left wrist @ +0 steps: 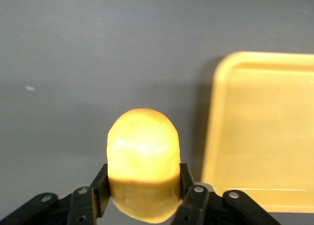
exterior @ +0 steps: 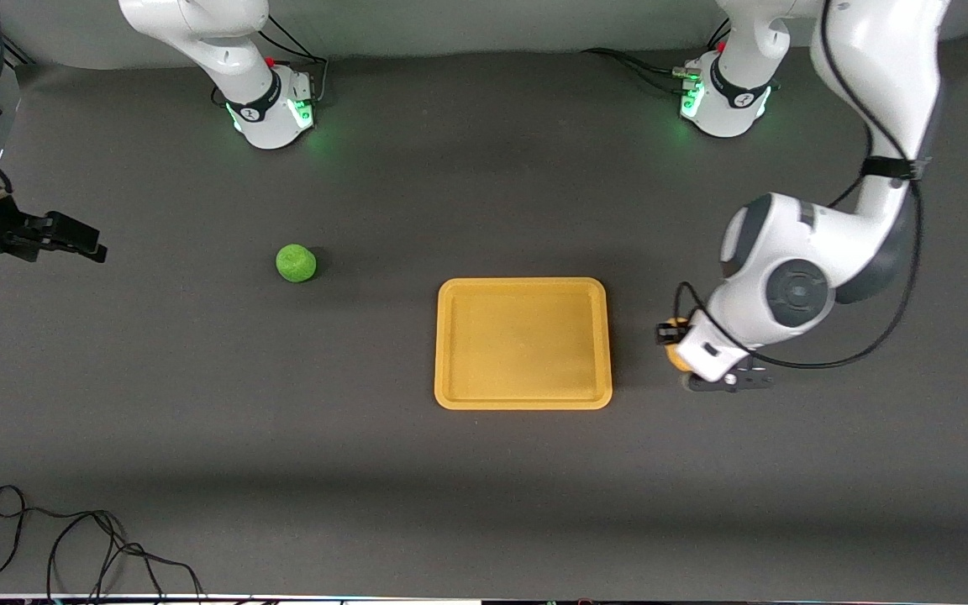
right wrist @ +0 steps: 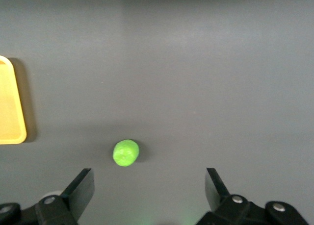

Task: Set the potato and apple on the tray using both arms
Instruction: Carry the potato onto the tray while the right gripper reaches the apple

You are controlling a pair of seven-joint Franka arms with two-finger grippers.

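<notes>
My left gripper (exterior: pixel 681 360) is shut on the yellow-orange potato (exterior: pixel 674 355), well above the table just beside the tray's (exterior: pixel 523 283) edge toward the left arm's end. In the left wrist view the potato (left wrist: pixel 142 141) sits clamped between both fingers of the gripper (left wrist: pixel 143 173), with the tray (left wrist: pixel 265 137) alongside. The green apple (exterior: pixel 296 262) lies on the table toward the right arm's end, apart from the tray. My right gripper (exterior: pixel 81 239) is open and empty, up at the right arm's end of the table. In the right wrist view the apple (right wrist: pixel 126 152) lies ahead of the wide-open gripper (right wrist: pixel 149 178).
The tray has nothing on it; a corner of it shows in the right wrist view (right wrist: pixel 10 112). Loose black cables (exterior: pixel 72 546) lie by the table edge nearest the front camera. The arm bases (exterior: pixel 274 109) (exterior: pixel 723 97) stand at the table edge farthest from the front camera.
</notes>
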